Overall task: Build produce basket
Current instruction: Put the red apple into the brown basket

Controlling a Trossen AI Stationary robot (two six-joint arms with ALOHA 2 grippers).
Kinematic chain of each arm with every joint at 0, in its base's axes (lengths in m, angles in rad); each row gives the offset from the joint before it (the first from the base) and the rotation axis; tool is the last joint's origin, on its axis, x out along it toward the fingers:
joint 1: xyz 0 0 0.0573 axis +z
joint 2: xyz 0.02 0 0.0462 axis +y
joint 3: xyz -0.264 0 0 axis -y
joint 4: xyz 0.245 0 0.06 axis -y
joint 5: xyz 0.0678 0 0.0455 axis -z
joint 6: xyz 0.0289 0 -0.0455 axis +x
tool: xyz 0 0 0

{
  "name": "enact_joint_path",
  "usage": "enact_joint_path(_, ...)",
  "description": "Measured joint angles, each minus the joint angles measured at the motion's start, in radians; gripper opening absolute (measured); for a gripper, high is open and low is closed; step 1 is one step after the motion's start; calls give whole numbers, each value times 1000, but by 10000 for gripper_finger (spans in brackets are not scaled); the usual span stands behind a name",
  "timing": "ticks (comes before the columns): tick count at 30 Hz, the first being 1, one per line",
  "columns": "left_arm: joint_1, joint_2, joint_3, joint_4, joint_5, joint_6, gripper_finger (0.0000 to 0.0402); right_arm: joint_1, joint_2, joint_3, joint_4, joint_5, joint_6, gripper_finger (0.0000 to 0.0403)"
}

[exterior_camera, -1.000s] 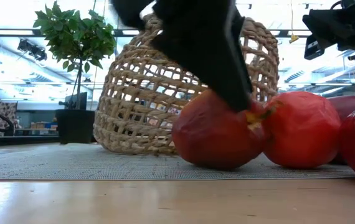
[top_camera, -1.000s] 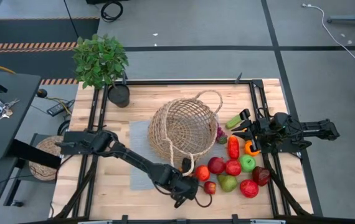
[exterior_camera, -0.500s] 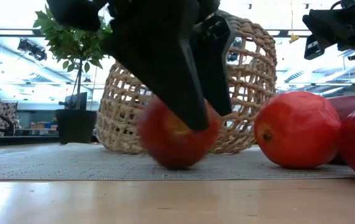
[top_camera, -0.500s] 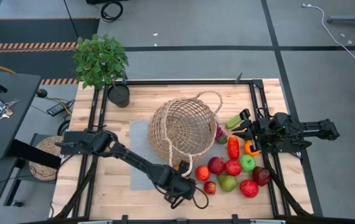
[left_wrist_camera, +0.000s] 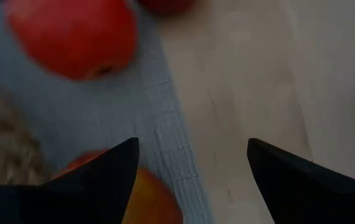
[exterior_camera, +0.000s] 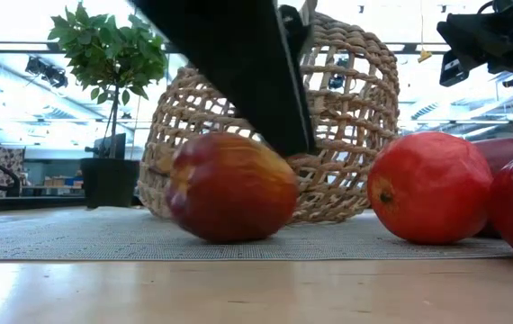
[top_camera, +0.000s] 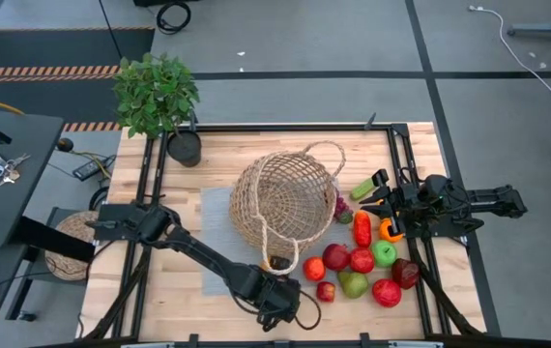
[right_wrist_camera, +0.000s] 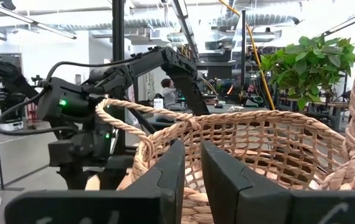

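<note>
- Wood table (top_camera: pixel 169 309), high view: basket (top_camera: pixel 283 198) stands upright mid-table, produce (top_camera: pixel 362 261) heaped at its right. My left gripper (top_camera: pixel 277 311) sits near the front edge, bare boards beside it; my right gripper (top_camera: pixel 384 205) waits by the right rail.
- Low view: one apple (exterior_camera: pixel 229 186) rests on the mat (exterior_camera: pixel 58 236), free before the basket.
- Left wrist: fingers (left_wrist_camera: pixel 103 177) spread wide, holding nothing.
- Right wrist: fingers (right_wrist_camera: pixel 168 171) nearly closed, empty, facing the basket rim.

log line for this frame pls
left gripper: open, over grey mat | red apple: loose beside tan wicker basket | right gripper: nearly shut, empty
</note>
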State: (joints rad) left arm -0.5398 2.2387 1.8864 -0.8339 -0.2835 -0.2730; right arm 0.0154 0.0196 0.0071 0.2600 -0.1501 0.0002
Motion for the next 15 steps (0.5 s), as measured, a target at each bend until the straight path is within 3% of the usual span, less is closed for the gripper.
enact_joint_path(9, -137, -2, 18, -131, -276, -347, 276, 0, 0, 0, 0, 0, 0, 62)
enact_joint_path(15, -223, -2, 16, -363, -467, -739, 276, 0, 0, 0, 0, 0, 0, 62)
